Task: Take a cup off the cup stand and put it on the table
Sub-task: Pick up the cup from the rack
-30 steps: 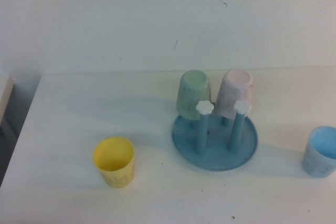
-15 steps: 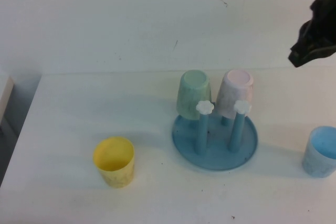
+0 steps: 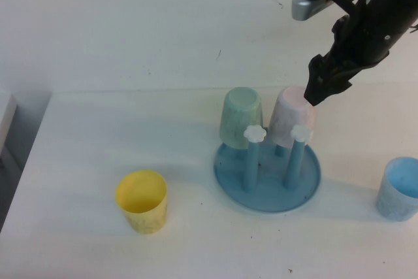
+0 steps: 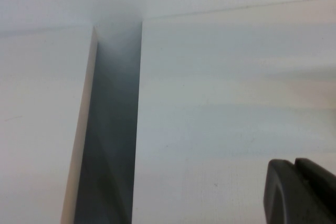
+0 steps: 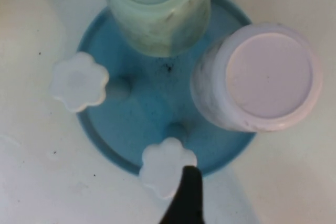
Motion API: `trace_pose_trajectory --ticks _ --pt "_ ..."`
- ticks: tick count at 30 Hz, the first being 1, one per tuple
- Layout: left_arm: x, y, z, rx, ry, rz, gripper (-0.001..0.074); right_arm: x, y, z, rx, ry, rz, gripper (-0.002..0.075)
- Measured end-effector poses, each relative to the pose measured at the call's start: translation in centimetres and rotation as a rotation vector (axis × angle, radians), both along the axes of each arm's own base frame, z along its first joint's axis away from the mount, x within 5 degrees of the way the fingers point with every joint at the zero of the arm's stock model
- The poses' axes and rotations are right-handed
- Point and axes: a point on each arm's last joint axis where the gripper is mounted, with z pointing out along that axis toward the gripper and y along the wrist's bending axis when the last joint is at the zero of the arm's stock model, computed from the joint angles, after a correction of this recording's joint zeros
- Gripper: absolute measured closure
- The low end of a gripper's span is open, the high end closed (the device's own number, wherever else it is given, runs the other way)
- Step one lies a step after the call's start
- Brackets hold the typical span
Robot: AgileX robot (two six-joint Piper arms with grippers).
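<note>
The pale pink cup [image 3: 293, 117] sits upside down on a back peg of the blue cup stand [image 3: 268, 191], which rests on the white table [image 3: 98, 135]. My right gripper [image 3: 319, 89] hangs just above the cup's right top edge and is open. In the right wrist view the cup [image 5: 268, 74] and the stand [image 5: 136, 124] lie below, and only one dark finger [image 5: 185, 195] shows, off to one side. My left gripper [image 4: 300, 190] is shut and empty, low over bare table far from the stand.
A pale green cup [image 3: 241, 117] is upturned on the stand beside the pink one. Two front pegs carry white flower caps [image 3: 254, 133]. A yellow cup [image 3: 142, 200] stands front left and a blue cup [image 3: 398, 189] at the right edge. A dark gap [image 4: 110, 129] splits two tabletops.
My right arm has come into view from the upper right and dropped toward the pink cup's top. Its jaws have opened. The cups and stand have not moved.
</note>
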Motion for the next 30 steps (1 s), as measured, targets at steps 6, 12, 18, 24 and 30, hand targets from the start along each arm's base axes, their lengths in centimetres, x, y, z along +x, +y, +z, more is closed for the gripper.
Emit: trace_pose_trajectory --ticks 6,12,18,24,30 --pt "0.0 0.0 0.0 0.002 0.000 -0.001 0.0737 1.4 0.6 -1.5 -0.007 0.013 0.018 0.0049" --pt "0.0 0.0 0.0 0.000 0.000 0.000 0.0737 2.5 2.0 -2.9 -0.014 0.019 0.057 0.0045" --pt "0.0 0.0 0.0 0.000 0.000 0.000 0.0737 3.2 2.5 -4.1 -0.024 0.030 0.070 0.0045" --pt "0.0 0.0 0.0 0.000 0.000 0.000 0.0737 3.6 2.6 -5.4 -0.056 0.047 0.080 0.0045" --pt "0.0 0.0 0.0 0.000 0.000 0.000 0.0737 3.9 2.9 -6.6 -0.061 0.072 0.087 0.0045"
